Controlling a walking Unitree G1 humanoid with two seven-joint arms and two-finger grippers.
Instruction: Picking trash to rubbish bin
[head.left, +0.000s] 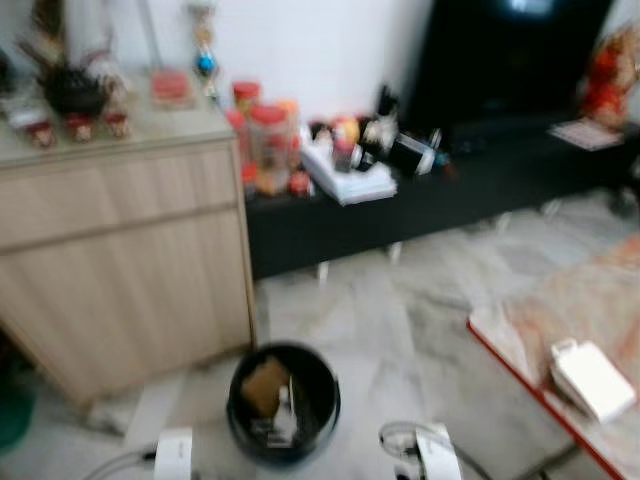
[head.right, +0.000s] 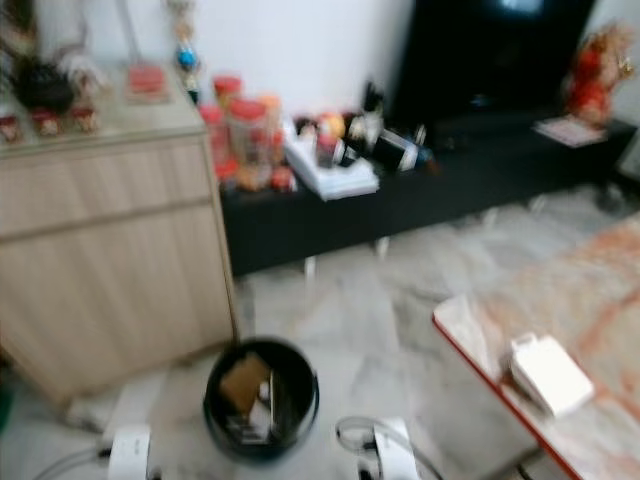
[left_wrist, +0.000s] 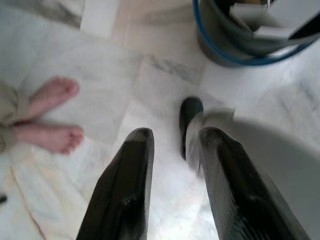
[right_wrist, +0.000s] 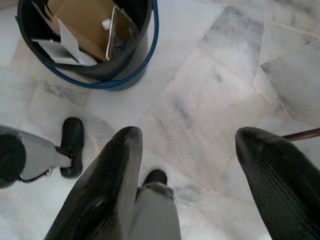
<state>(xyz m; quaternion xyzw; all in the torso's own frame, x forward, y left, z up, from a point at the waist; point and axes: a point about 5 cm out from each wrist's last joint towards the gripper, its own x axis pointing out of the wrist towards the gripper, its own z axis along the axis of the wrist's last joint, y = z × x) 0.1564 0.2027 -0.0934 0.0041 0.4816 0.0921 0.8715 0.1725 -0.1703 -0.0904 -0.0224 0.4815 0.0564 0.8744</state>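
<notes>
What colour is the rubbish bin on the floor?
The rubbish bin is black with a blue band around it, best seen in the right wrist view.

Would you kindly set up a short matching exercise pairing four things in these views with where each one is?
Things:
1. rubbish bin
2. white box
3. cardboard piece
4. bare feet

Places:
A. on the red-edged table at the right
B. inside the bin
C. on the marble floor beside the wooden cabinet
D. on the floor near the left gripper

Pairs: 1-C, 2-A, 3-B, 4-D
</notes>
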